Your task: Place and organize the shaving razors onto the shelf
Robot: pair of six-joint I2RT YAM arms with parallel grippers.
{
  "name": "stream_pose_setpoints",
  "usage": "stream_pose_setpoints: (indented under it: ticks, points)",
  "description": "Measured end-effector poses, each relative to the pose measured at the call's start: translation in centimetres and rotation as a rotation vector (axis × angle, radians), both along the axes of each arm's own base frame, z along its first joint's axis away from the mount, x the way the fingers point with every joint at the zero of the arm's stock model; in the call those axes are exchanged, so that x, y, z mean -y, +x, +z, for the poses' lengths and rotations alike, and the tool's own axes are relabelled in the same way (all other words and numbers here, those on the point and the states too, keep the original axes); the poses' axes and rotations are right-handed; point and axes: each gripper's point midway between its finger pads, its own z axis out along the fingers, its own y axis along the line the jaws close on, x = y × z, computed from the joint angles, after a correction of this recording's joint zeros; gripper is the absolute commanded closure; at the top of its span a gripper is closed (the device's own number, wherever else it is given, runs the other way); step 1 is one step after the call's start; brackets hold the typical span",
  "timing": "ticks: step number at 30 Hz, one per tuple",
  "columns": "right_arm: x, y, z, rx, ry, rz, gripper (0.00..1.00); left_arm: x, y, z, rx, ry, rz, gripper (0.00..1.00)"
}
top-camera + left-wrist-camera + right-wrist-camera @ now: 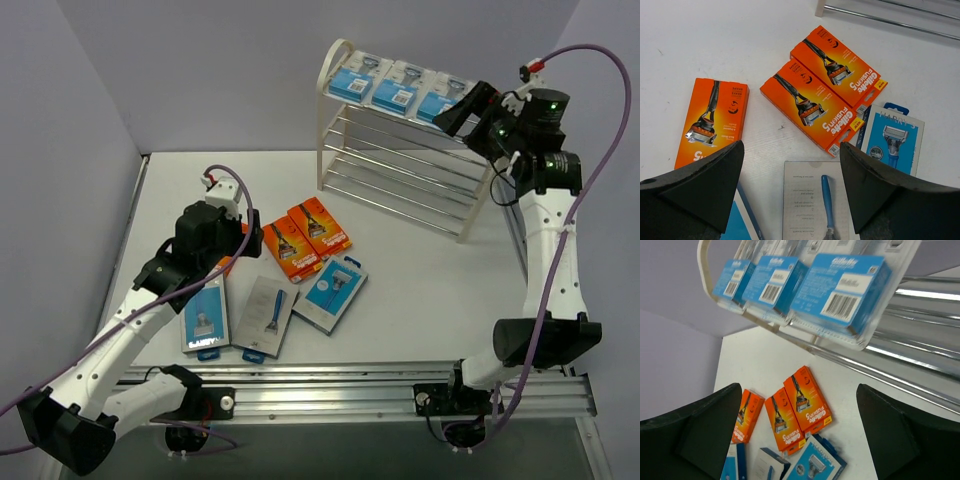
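Desk (420, 260) carries the cream three-tier shelf (405, 165) back right, with three blue Gillette blister packs (395, 85) in a row on its top tier. Loose on the desk, apart from the shelf: two orange Gillette Fusion5 boxes (305, 240) side by side, a third orange box (712, 120) left of them, a Harry's pack (331, 291), a grey razor card (268, 315) and a blue-grey pack (204, 317). Left fingers (705, 185) wide and empty above the orange boxes; right fingers (695, 430) wide and empty beside the top tier's right end.

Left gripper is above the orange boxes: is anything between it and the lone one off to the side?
Nothing visible does. The left gripper hangs open above the table, and the lone orange box lies flat, face uncovered; only its lower end is hidden behind the gripper itself.
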Motion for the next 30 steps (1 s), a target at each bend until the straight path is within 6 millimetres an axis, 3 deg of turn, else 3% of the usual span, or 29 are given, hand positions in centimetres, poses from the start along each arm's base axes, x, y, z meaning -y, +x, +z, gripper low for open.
stream_pose_setpoints:
  ticks: [6,8,14,18,22,30]
  points:
    - [-6.8,-4.4,-1.9,0.059,-0.080,0.142,0.05,0.2,0.7,-0.9,-0.022,0.005,0.019,0.14]
    - [-8.0,-5.8,-2.6,0.081,-0.102,0.164,0.05,0.1,1.0,-1.4,-0.037,0.004,0.039,0.14]
    - [-8.0,-8.1,-4.9,0.121,-0.170,0.129,0.05,-1.0,1.6,-2.1,-0.052,0.013,0.109,0.11]
    - [-9.3,-9.5,-6.6,0.122,-0.213,0.144,0.04,-2.2,1.4,-3.1,-0.101,0.001,0.183,0.11]
    - [-10.7,-10.9,-9.0,0.117,-0.219,0.184,0.05,-4.7,0.9,-5.1,-0.201,-0.019,0.299,0.09]
    - [-13.4,-13.1,-15.7,0.039,-0.224,0.282,0.01,-9.9,-1.5,-7.8,-0.325,-0.122,0.541,0.04]
